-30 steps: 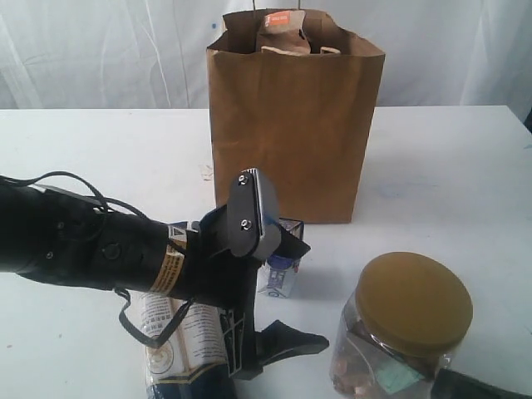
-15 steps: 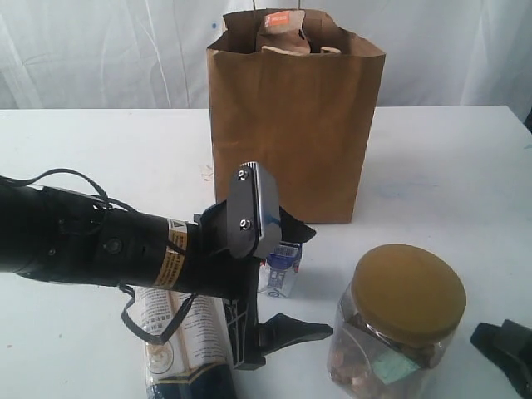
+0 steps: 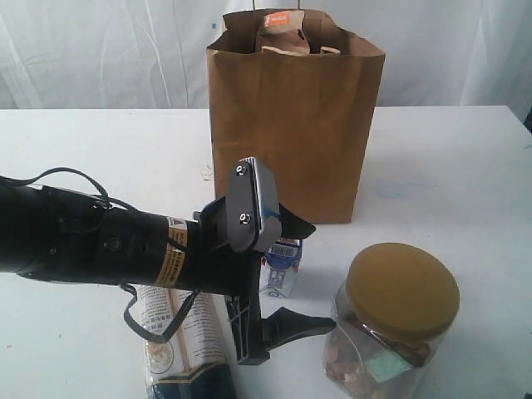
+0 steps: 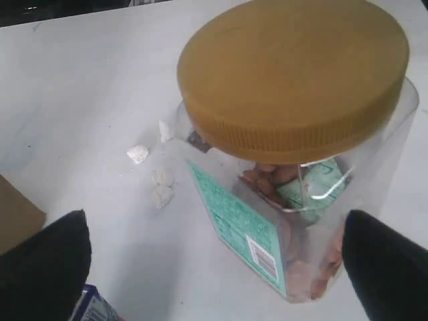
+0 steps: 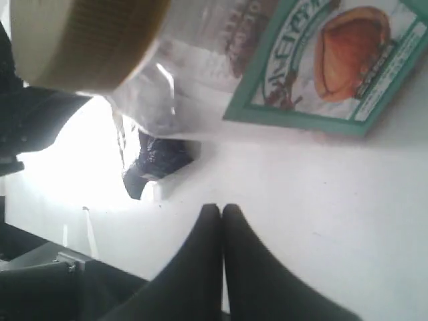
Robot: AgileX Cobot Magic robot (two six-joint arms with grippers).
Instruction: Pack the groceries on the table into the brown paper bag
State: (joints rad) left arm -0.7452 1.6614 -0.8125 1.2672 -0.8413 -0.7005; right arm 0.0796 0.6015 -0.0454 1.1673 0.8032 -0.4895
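The brown paper bag (image 3: 295, 125) stands upright on the table (image 3: 449, 166), with the brown pouch with orange label (image 3: 281, 29) showing in its open top. In front of it stands the yellow-lidded clear jar (image 3: 391, 320), part filled with brownish pieces, near the small blue-white carton (image 3: 281, 266). The left gripper (image 4: 217, 274) gapes wide toward the jar and grips nothing, while the right gripper (image 5: 221, 227) is pinched closed and empty.

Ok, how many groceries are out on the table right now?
3: the yellow-lidded jar front right, the small blue-white carton before the brown paper bag, the long cream-black packet under the left arm. The arm may hide more.
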